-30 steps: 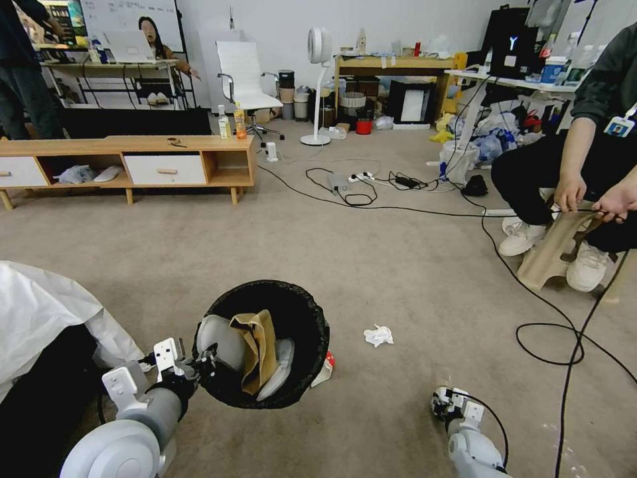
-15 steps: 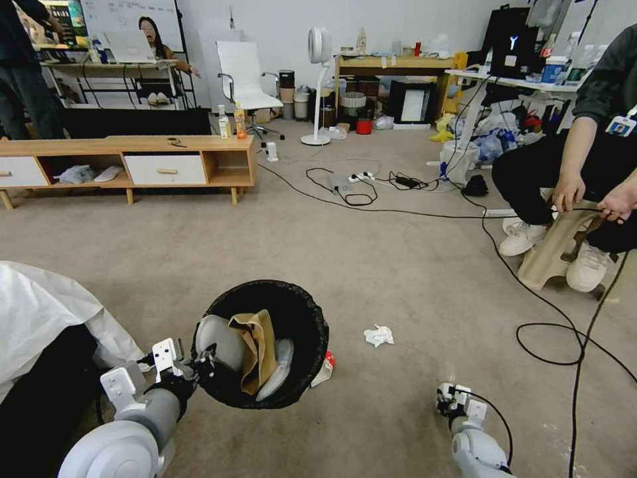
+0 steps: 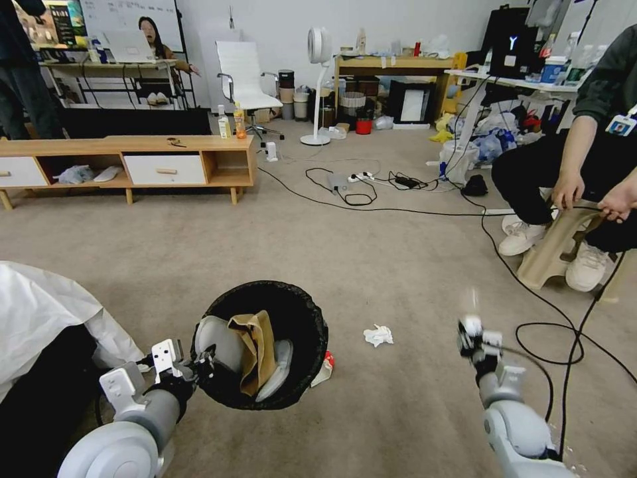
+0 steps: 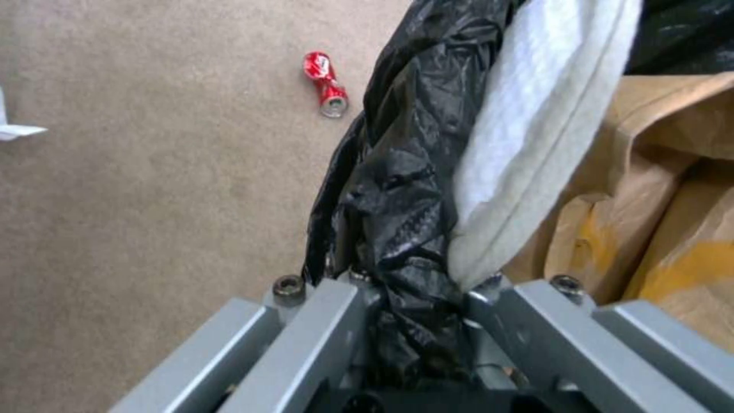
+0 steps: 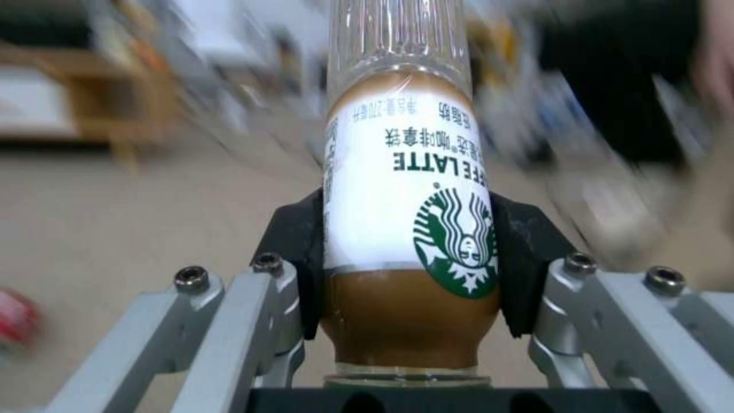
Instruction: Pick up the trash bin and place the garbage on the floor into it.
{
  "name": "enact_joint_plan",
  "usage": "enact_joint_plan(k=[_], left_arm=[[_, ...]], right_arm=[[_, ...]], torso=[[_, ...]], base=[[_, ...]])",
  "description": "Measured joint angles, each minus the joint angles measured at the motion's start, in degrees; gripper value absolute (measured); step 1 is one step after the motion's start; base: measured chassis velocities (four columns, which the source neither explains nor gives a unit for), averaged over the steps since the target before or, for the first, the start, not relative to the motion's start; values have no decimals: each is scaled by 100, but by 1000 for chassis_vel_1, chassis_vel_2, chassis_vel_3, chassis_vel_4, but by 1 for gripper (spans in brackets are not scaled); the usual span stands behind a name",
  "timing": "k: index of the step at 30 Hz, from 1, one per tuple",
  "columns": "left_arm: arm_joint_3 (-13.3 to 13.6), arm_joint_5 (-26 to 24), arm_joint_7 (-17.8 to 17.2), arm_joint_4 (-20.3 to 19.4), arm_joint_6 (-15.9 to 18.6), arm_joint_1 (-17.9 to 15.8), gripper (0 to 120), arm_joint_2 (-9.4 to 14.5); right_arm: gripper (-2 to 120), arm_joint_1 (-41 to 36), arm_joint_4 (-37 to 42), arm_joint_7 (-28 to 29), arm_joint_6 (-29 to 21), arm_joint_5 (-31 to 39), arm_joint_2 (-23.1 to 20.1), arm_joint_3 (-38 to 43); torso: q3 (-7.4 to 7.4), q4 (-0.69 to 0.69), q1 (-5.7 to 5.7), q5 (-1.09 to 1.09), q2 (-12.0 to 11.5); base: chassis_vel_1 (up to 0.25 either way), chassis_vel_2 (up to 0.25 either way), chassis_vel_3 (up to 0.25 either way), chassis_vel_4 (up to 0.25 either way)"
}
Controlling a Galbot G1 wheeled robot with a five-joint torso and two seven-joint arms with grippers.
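My right gripper (image 5: 409, 269) grips a latte bottle (image 5: 405, 218), long axis along my fingers. Trash bin (image 3: 262, 345) lies to its left, rim clamped by my left gripper (image 4: 413, 287). Tissue (image 3: 378, 335) lies between them on the floor (image 3: 371, 265).

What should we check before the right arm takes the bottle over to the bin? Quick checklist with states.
1. Right gripper grip on the coffee latte bottle: pads clamp both sides of the label. Ok.
2. Left gripper hold on the trash bin: shut on the black liner at the rim. Ok.
3. Room in the bin: brown paper and white material fill much of it, a gap remains. Cannot tell if the bottle fits.
4. Bottle sealed: cap end not seen. Cannot tell.
5. Litter remaining on the floor: crumpled tissue, crushed red can. Not ok.
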Motion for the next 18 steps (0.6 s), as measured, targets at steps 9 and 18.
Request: enact_joint_plan(k=[9, 18], left_arm=[[20, -44, -87, -36, 32, -41, 5, 86], [121, -57, -156, -6, 48, -124, 5, 118]], right_arm=[[41, 354, 1025, -1456, 1045, 632, -983, -710], [41, 900, 1287, -1905, 1150, 1411, -1759, -1436]], torso=[[0, -1, 0, 0, 0], [0, -2, 0, 0, 0]], base=[[0, 0, 0, 0], [0, 0, 0, 0]])
